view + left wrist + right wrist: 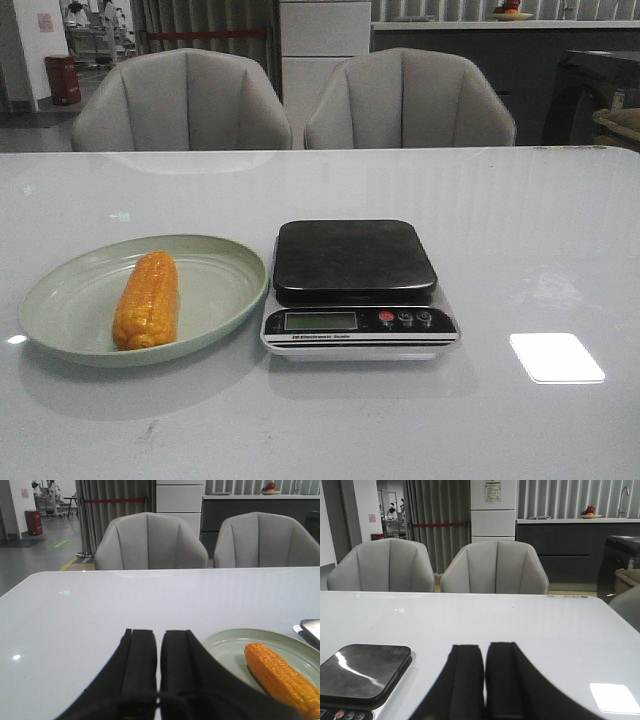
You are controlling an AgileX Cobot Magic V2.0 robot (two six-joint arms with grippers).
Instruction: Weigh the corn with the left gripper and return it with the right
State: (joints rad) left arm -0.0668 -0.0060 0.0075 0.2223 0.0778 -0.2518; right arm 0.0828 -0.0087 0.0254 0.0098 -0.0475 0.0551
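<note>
Lying lengthwise on a pale green oval plate (215, 290), the glossy orange-yellow corn (147, 300) sits near the plate's middle, its blunt end toward the table's near edge and its narrower end pointing away toward the chairs. The plate rests on a glossy white table (540, 230), on the left side as seen in the front view. Just beside the plate, to its right, stands a digital kitchen scale (357, 288) with a dark square platform bare of any load; its display (320, 321) and three round buttons (405, 318), one of them red, face the near edge. The plate's rim comes very close to the scale's left side; whether they touch cannot be told.

Neither arm shows in the front view. In the left wrist view, the left gripper (159, 652) hovers well above the bare tabletop with its black fingers (137, 665) drawn together, only a thin slit between them, holding nothing; the corn (282, 680) and plate (225, 645) lie lower, to its right. In the right wrist view, the right gripper (484, 667) is likewise empty and only slightly open, a narrow gap between its fingers (465, 675), with the scale (362, 672) near it. Two grey upholstered chairs (180, 100) stand behind the table.
</note>
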